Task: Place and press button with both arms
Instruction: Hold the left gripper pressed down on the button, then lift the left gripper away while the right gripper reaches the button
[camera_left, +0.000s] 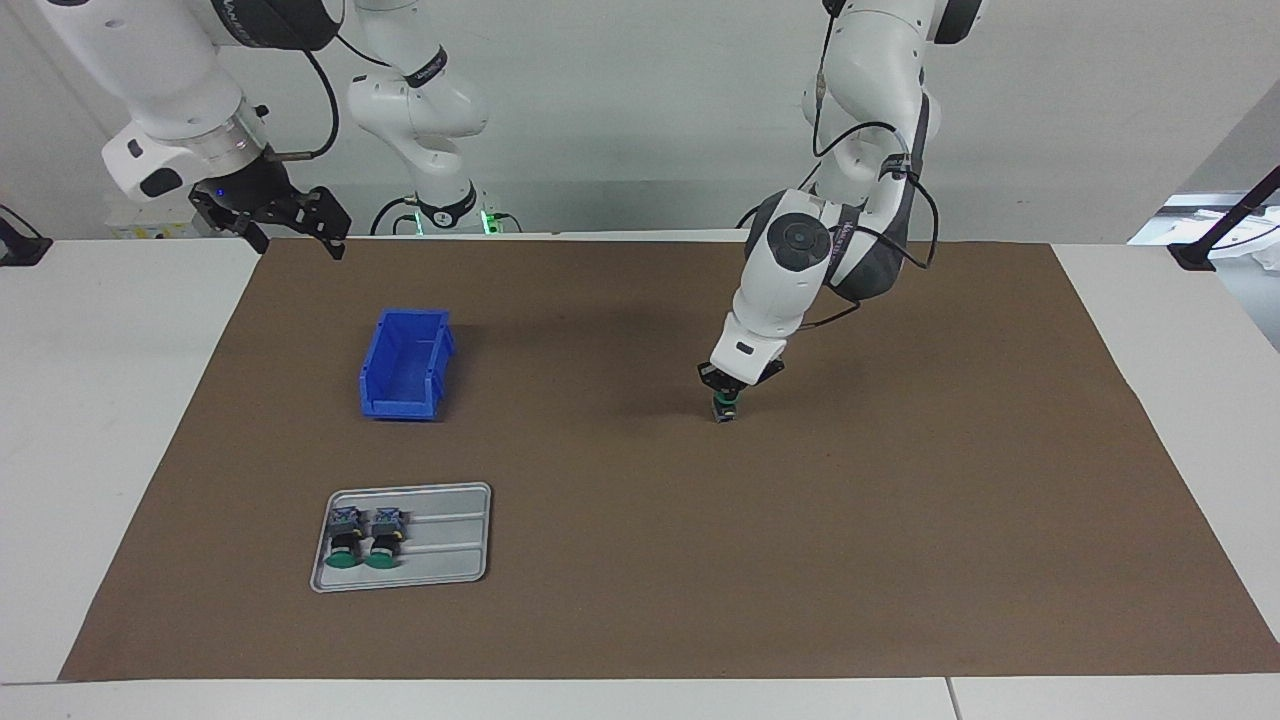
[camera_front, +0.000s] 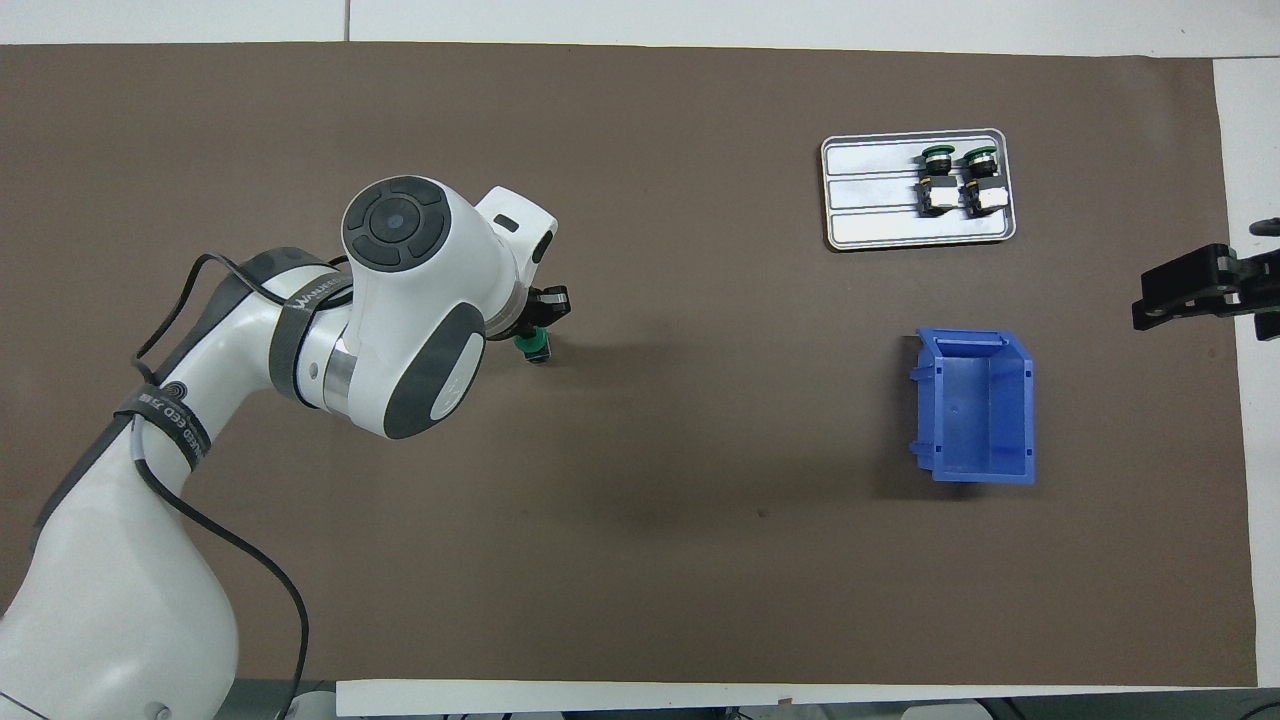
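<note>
Facing view, green-capped button (camera_left: 725, 406) upright on mat under left gripper (camera_left: 727, 398), right gripper (camera_left: 290, 235) spread

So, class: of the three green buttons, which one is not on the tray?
The button under the left gripper, out on the mat. The other two lie side by side on the tray.
</note>
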